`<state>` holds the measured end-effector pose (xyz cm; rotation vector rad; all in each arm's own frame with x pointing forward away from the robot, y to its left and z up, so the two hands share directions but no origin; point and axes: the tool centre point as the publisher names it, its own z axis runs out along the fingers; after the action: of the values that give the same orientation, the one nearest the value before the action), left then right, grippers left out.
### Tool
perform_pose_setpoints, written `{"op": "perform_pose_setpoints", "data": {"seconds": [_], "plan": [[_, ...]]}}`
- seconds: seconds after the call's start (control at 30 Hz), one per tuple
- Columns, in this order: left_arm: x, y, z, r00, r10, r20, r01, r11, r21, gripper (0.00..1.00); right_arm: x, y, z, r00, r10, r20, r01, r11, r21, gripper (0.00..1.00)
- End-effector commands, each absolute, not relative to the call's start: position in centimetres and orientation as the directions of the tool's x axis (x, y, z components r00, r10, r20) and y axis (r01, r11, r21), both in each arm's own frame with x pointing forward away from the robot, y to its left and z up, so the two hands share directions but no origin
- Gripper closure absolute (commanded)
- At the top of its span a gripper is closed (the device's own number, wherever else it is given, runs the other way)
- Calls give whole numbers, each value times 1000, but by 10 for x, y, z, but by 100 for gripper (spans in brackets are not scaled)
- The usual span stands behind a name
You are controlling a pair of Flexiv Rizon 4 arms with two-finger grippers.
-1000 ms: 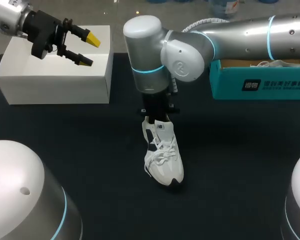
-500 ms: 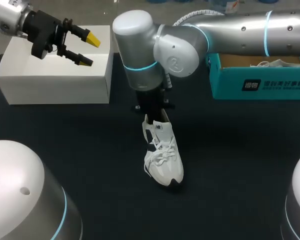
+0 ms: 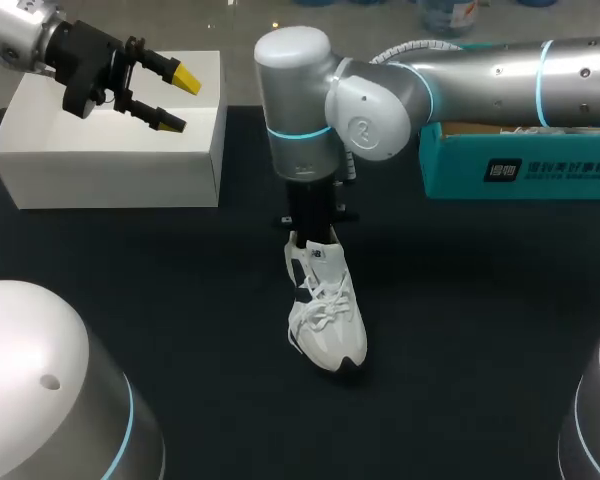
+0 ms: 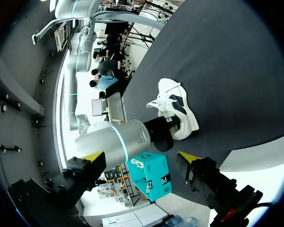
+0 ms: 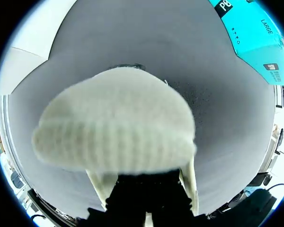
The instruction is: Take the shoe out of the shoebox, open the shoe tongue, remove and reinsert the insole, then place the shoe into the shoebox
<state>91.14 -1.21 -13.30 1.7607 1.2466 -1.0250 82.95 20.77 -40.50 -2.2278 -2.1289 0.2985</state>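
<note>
Well, the right arm (image 3: 380, 95) swung a bit to the left and then came back, but the shoe (image 3: 325, 310) did not move at all. It stands on the dark worktop (image 3: 480, 330), out of the teal shoebox (image 3: 520, 165), with the right jaws down at its heel end. The right jaws are clenched. I think the arm is busy at the shoe's opening, so the tongue or insole step is going on. The left arm (image 3: 20, 40) stayed put over the white box (image 3: 100, 160), and the left jaws are released, holding nothing. The shoe looks soft: white cloth, black patches, floppy laces, a curved dark sole. The shoebox is stiff card with straight sides. The worktop is flat and dull.
</note>
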Motion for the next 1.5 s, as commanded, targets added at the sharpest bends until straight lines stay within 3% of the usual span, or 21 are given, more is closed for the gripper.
{"op": "perform_pose_setpoints", "data": {"seconds": [0.03, 0.53, 1.07, 1.13, 1.2, 1.27, 1.3, 1.5], "plan": [[911, -12, -133, 211, 374, -903, 959, -258, 118, 0, 831, 210, -405, 35, 994, -108, 983, -54, -174, 100], [911, -12, -133, 211, 374, -903, 959, -258, 118, 0, 830, 213, -368, -25, 996, -80, 948, -2, -319, 100], [911, -12, -133, 211, 374, -903, 959, -258, 118, 0, 815, 214, -366, -71, 994, -86, 894, 25, -446, 100], [911, -12, -133, 211, 374, -903, 959, -258, 118, 0, 813, 214, -365, -73, 994, -83, 891, 27, -453, 65], [911, -12, -133, 211, 374, -903, 959, -258, 118, 0, 811, 214, -365, -70, 994, -83, 886, 24, -463, 48], [911, -12, -133, 211, 374, -903, 959, -258, 118, 0, 810, 214, -365, -68, 994, -81, 886, 23, -462, 7], [911, -12, -133, 211, 374, -903, 959, -258, 118, 0, 809, 214, -364, -67, 995, -80, 885, 22, -464, 0], [911, -12, -133, 211, 374, -903, 959, -258, 118, 0, 809, 214, -364, -63, 995, -80, 882, 19, -471, 0]]}}
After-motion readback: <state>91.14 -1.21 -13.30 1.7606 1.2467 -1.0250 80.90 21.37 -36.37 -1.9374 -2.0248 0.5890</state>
